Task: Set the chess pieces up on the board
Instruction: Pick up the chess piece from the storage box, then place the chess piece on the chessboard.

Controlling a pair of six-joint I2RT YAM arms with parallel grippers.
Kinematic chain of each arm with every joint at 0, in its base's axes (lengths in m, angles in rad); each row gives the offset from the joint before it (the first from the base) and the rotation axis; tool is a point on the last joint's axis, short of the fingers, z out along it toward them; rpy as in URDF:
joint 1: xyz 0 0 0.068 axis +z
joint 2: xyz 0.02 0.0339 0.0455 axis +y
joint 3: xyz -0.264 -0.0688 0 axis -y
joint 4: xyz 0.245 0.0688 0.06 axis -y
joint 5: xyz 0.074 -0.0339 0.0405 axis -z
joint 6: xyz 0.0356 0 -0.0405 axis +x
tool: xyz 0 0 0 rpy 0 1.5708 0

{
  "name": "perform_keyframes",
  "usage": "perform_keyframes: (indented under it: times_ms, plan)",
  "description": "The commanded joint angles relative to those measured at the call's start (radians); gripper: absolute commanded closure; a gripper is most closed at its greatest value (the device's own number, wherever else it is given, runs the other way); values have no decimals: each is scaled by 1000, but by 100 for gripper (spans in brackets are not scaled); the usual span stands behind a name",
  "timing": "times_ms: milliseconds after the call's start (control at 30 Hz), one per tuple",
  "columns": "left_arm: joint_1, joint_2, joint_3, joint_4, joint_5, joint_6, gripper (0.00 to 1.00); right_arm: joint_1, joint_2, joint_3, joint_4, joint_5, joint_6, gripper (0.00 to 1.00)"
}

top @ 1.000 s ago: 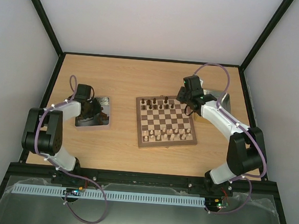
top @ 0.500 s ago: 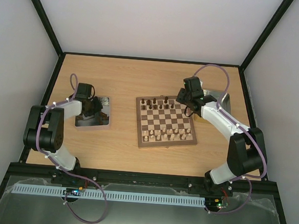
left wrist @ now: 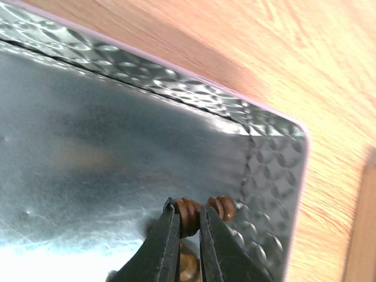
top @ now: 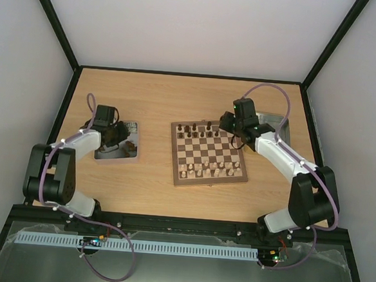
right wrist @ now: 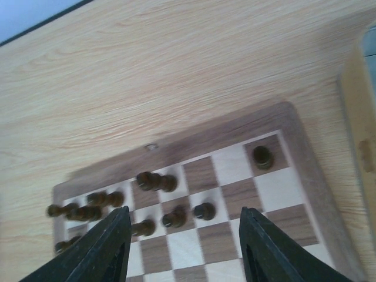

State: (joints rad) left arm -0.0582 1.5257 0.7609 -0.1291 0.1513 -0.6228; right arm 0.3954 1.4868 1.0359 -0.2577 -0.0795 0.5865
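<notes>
The board [top: 210, 153] lies mid-table, with dark pieces [top: 193, 130] along its far rows and pale ones on the near rows. My left gripper [top: 113, 136] is over the left metal tray [top: 129, 155]. In the left wrist view the gripper [left wrist: 188, 218] is shut on a dark brown chess piece [left wrist: 189, 212] lying in the tray's corner. My right gripper [top: 230, 124] hovers over the board's far right corner. In the right wrist view it [right wrist: 185, 226] is open and empty above several dark pieces [right wrist: 204, 211]; one piece [right wrist: 262, 157] stands alone in the corner square.
A second metal tray [top: 280, 127] sits right of the board, behind the right arm. The left tray's embossed rim [left wrist: 271, 176] runs close to the held piece. Black frame rails edge the table.
My right gripper has shifted slightly left, over the board's far right corner. My left wrist has drawn back a little over the tray.
</notes>
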Motion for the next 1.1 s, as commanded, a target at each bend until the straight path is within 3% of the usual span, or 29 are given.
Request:
perform_keyframes:
  times_ms: [0, 167, 267, 633, 1067]
  plan:
    - [-22, -88, -32, -7, 69, 19, 94, -2, -44, -49, 114, -189, 24, 50]
    - [-115, -162, -21, 22, 223, 36, 93, 2, -41, -127, 282, -431, 112, 50]
    - [-216, -170, 6, 47, 268, 30, 93, 18, -44, -163, 367, -501, 157, 50]
    - [-450, -5, 64, 340, 381, -189, 92, 98, -46, -279, 532, -537, 275, 41]
    - [-496, 118, 94, 447, 421, -298, 92, 145, 47, -297, 573, -563, 319, 50]
